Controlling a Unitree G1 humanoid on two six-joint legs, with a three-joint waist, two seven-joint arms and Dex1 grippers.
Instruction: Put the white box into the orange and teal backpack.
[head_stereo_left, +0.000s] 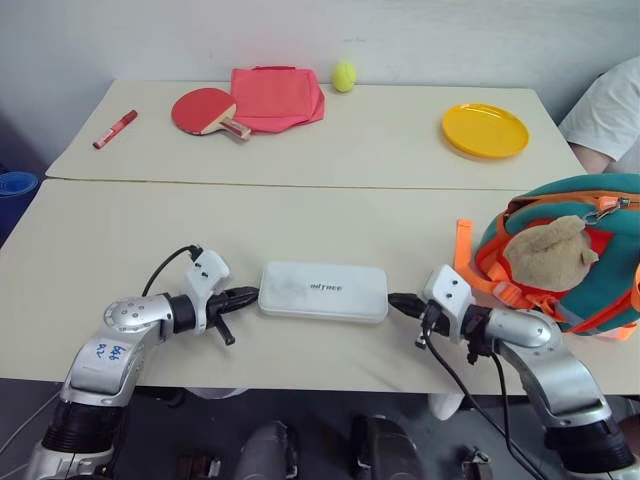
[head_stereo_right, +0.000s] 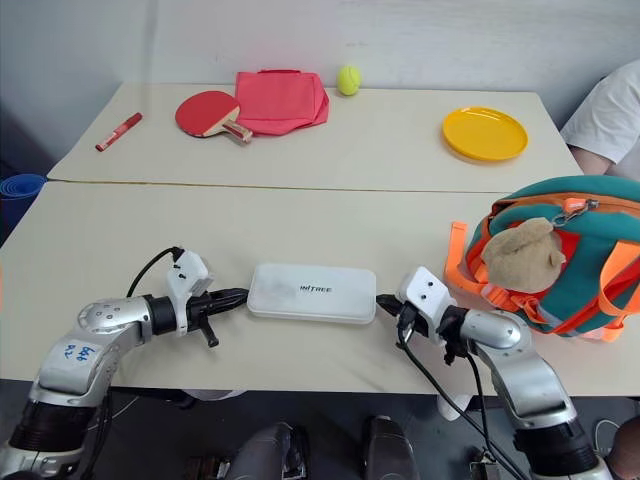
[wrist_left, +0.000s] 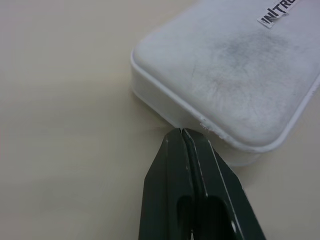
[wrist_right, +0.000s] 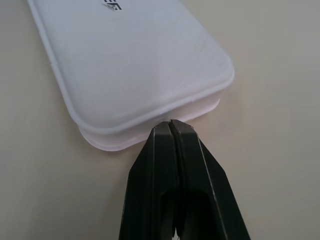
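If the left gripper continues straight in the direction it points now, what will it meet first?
Most likely the white box: the left gripper, jaws shut, points at its near short end, with the tips right at its edge. Whether they already touch is unclear.

Matt, scuffed plastic white box (head_stereo_left: 323, 291)

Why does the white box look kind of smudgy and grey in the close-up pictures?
Left wrist view: the white box has a grey smudge on its lid, and the left gripper looks sharp. Right wrist view: the lid looks evenly lit, with a faint shadow beneath its end by the right gripper.
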